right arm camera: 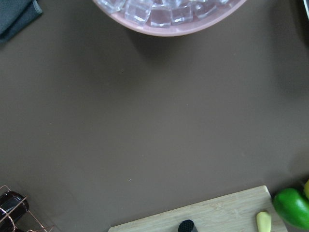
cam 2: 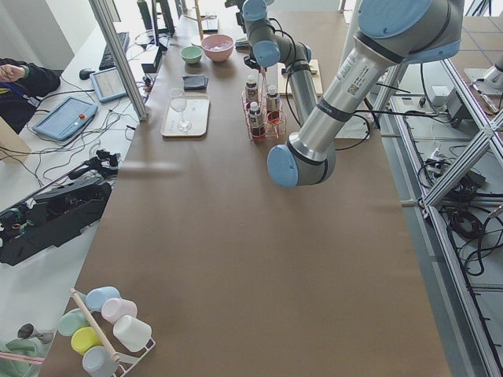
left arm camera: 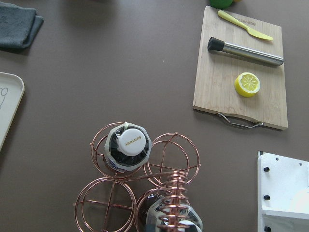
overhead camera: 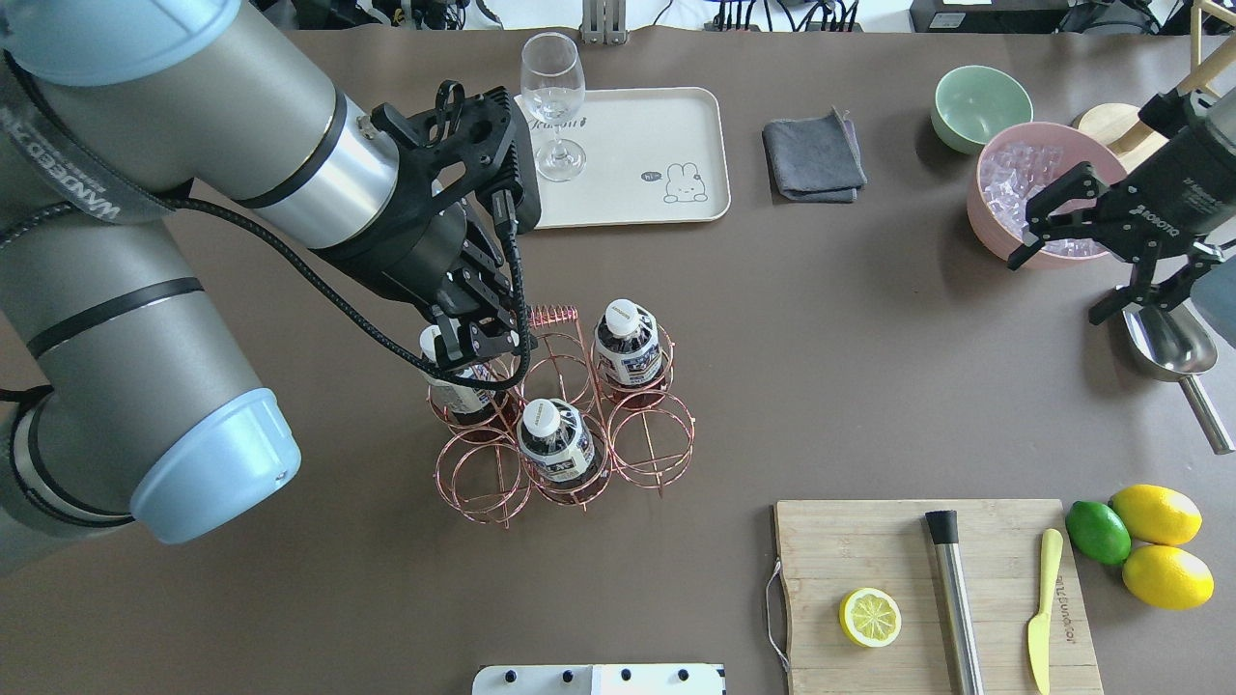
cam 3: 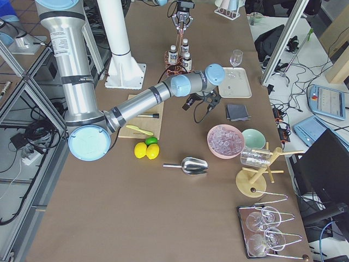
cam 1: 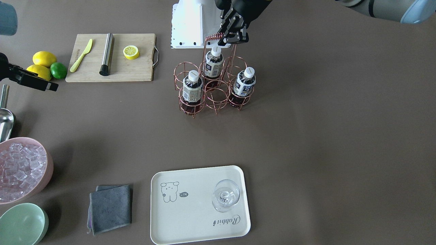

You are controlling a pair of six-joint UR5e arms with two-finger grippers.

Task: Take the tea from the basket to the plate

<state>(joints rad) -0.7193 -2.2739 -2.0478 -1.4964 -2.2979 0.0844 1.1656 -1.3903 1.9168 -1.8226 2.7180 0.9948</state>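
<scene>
While all three stand upright in the basket, the teas read as one type: small clear bottle, white screw cap, cream label with dark print, dark red-brown liquid showing at the base.

- First tea bottle: far-row end cell on the robot's left.
- Second tea bottle: far-row end cell on the robot's right.
- Third tea bottle: near-row middle cell, closest to the robot's base.
- Basket: rose-gold wire, six ring cells in two rows; the other three cells hold nothing. The tall handle rises over the middle, and its coiled grip lies in the left gripper.
- Left gripper: above the basket, fingers closed on its coiled grip.
- Right gripper: well apart on the robot's right, near the pink bowl of ice, fingers spread wide, holding nothing.
- Plate: cream tray at the far side of the table. A wine glass stands at its end on the robot's left; the bear-drawing end is bare.
- Open room: bare brown table between basket and plate. A grey cloth lies near the plate's edge on the robot's right. The cutting board sits on the robot's right of the basket, apart from it.
</scene>
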